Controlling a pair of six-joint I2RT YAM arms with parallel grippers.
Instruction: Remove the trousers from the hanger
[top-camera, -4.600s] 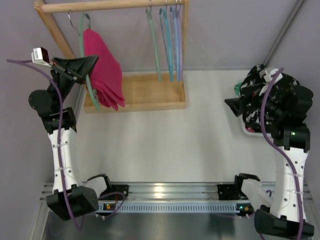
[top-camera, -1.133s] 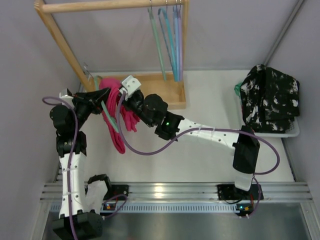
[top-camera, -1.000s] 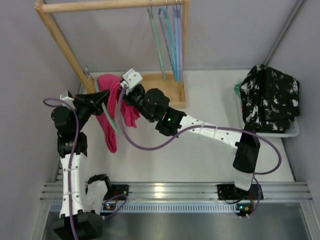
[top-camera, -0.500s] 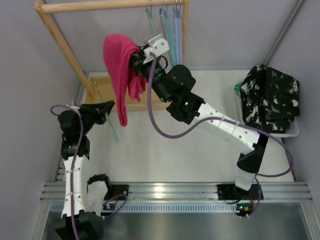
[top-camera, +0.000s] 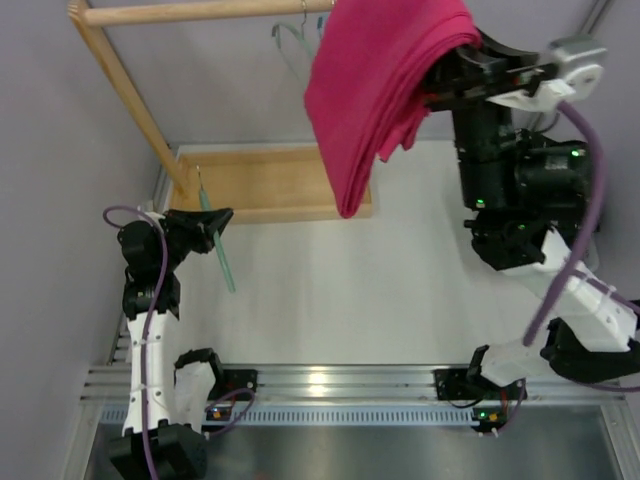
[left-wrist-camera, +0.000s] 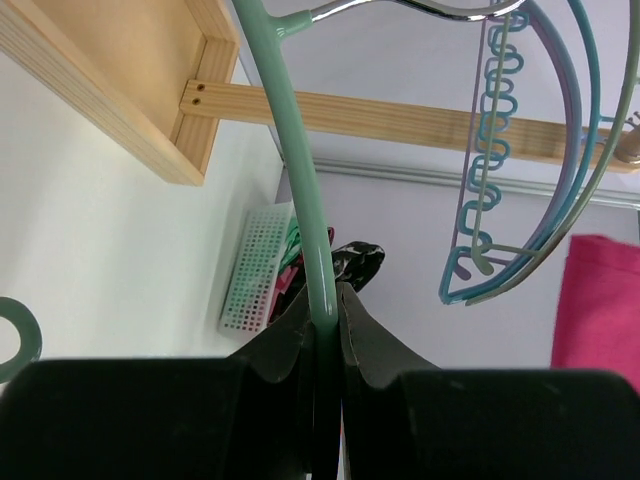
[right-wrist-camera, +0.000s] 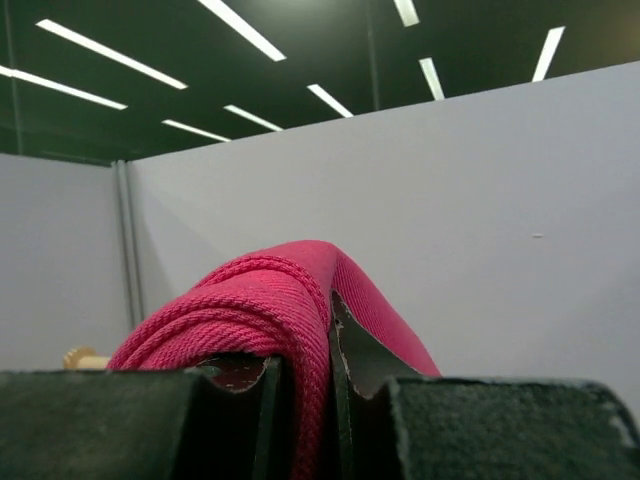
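Observation:
The magenta trousers (top-camera: 365, 90) hang folded from my right gripper (top-camera: 440, 78), which is raised high over the back of the table and shut on a fold of the cloth (right-wrist-camera: 270, 300). They are clear of the hanger. The thin green hanger (top-camera: 222, 262) is bare and sticks out slanting from my left gripper (top-camera: 212, 222), low at the left in front of the wooden rack. In the left wrist view the jaws (left-wrist-camera: 322, 320) are shut on the hanger's green bar (left-wrist-camera: 298, 170), and the trousers (left-wrist-camera: 600, 300) show at the far right.
A wooden rack with a top rail (top-camera: 200, 12) and a base tray (top-camera: 270, 185) stands at the back left. Several spare hangers (left-wrist-camera: 520, 200) hang from the rail. A white basket (left-wrist-camera: 255, 270) with speckled clothes (left-wrist-camera: 355, 262) sits far right, behind my right arm.
My right gripper has carried the trousers up and to the right, off the hanger. The left gripper has come down with the bare hanger and now holds still.

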